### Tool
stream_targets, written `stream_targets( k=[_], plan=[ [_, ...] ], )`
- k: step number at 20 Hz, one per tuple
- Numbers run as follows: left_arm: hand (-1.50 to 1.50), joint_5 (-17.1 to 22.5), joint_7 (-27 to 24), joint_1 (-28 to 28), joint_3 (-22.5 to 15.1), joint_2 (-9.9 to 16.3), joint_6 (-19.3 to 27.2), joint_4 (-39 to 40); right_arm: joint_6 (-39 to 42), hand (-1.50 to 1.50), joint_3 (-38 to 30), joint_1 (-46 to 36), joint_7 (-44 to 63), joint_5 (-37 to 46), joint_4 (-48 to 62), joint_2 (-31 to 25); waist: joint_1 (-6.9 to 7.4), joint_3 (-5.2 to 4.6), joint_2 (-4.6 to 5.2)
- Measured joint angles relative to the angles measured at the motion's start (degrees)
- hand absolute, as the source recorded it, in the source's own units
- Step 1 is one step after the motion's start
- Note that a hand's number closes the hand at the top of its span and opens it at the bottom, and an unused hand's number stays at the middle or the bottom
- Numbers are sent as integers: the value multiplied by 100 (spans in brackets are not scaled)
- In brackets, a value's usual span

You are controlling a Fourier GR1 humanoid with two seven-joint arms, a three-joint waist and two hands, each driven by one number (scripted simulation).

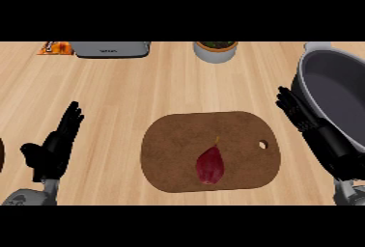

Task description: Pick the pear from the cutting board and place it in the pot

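A dark red pear [210, 165] with a thin stem lies on the brown cutting board [178, 140], near the board's middle. The grey pot [314, 91] stands at the right edge, partly cut off by the view. My right hand [324, 142] is open, fingers straight and pointing up, between the board's right end and the pot's wall. My left hand [53, 149] is open at the lower left, well apart from the board. Neither hand touches the pear.
Along the far edge stand a grey toaster-like appliance [113, 48], an orange packet [55, 48] and a white potted plant [215, 50]. Bare wooden counter [143, 87] lies between these and the board.
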Motion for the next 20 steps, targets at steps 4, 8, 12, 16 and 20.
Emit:
stream_targets(
  k=[4,8,12,16,20],
  plan=[
    [0,23,23,-348,207,-6,103,-275,612,150,-488,-192,-626,-855,201,154,53,-10,163],
    [0,150,22,-731,362,-86,141,-544,929,-150,-945,-445,-1239,-797,618,-90,103,-19,228],
    [0,276,246,-1050,456,-144,150,-694,1068,-150,-1130,-266,-2754,-152,1762,64,129,-11,282],
    [0,241,361,-1152,470,-199,199,-769,1400,-150,-1148,-205,-4462,448,2595,84,121,-15,281],
    [0,226,531,-1259,578,-188,149,-784,1244,-150,-1020,-280,-5103,1153,3033,-62,86,-27,264]
  ],
)
